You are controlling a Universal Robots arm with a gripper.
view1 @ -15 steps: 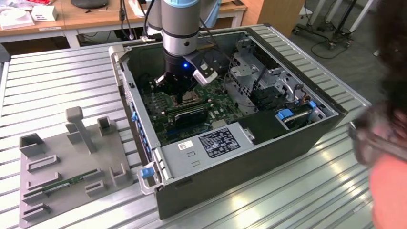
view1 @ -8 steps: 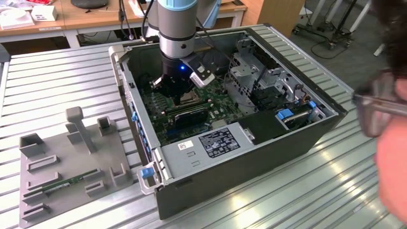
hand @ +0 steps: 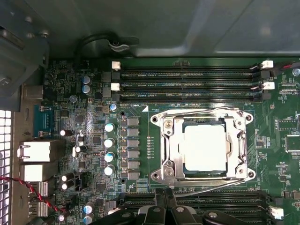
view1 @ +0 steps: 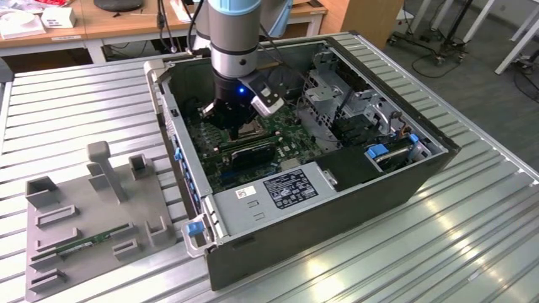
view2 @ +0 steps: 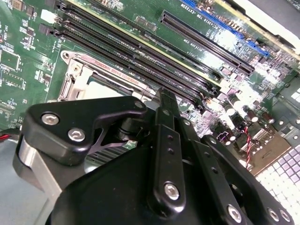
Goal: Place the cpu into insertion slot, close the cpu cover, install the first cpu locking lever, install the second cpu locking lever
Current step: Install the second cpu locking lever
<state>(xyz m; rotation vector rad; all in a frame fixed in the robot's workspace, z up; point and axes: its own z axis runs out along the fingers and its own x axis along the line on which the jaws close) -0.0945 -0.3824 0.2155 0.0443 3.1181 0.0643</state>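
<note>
Open computer case (view1: 396, 183): green motherboard (hand: 93, 93) inside. Insertion slot (hand: 165, 174) holds 1 cpu (hand: 204, 147), pale silvery square, under closed cpu cover (hand: 171, 123). Gripper (hand: 161, 213), at slot's 6 o'clock: fingers shut.

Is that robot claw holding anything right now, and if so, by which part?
That cannot be told. The gripper hangs just above the cpu cover, with the cpu already seated beneath it.

Some small print is legible on the motherboard.
</note>
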